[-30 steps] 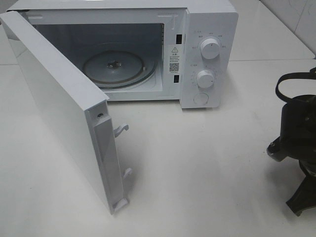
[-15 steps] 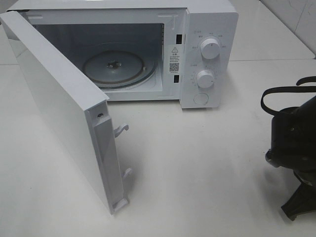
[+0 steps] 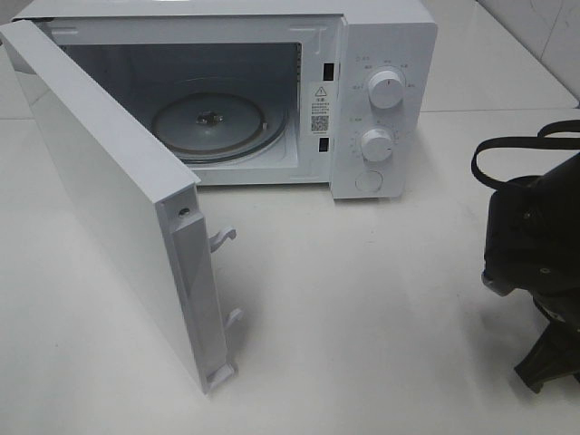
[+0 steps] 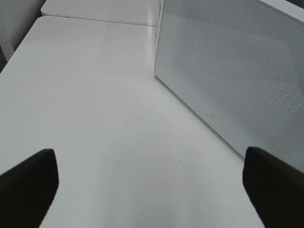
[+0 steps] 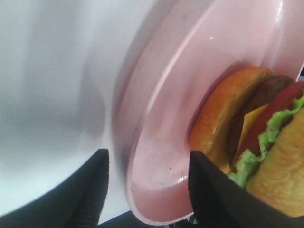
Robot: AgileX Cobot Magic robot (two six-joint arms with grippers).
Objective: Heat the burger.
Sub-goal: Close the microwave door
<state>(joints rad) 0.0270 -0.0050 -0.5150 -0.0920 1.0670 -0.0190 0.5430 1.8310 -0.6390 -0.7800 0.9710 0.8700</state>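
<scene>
While the microwave (image 3: pixel 227 100) stood with its door (image 3: pixel 109 208) swung wide, the left claw (image 4: pixel 147 185) gaped empty over the desk (image 3: pixel 362 308). The right claw (image 5: pixel 147 185), part-open, straddled the plate (image 5: pixel 161 133) rim bearing the burger (image 5: pixel 247 137); closing firmly seemed next.

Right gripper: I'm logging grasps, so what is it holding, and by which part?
The right gripper straddles the pink plate's rim beside the burger, jaws apart; a closed grip cannot be told.
</scene>
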